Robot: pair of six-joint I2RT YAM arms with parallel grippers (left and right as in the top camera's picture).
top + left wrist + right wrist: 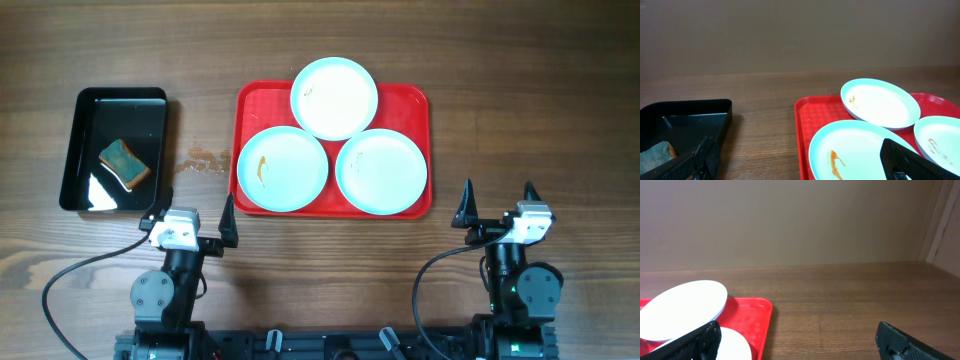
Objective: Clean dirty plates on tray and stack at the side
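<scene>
1. Overhead, both claws stand wide and hold nothing. The left gripper sits by the near right corner of the black tray, and the right gripper just off the near right corner of the red tray. All three plates lie in the red tray, and none is stacked at the side yet.
2. The far plate, at the tray's far edge, seems to lean on the rims of the left near plate and right near plate, though I cannot be sure of this from the wrist views. If so, lifting a near plate first could tip or slide it.
3. The sponge lies in the black tray, close to the left gripper. A hasty reach could clip the tray's wall and shove it.
4. Scrubbing the orange streak with no bracing from the other claw would likely skid that shallow plate against its neighbours.
5. A thin rim pinch may slip in transit.
</scene>
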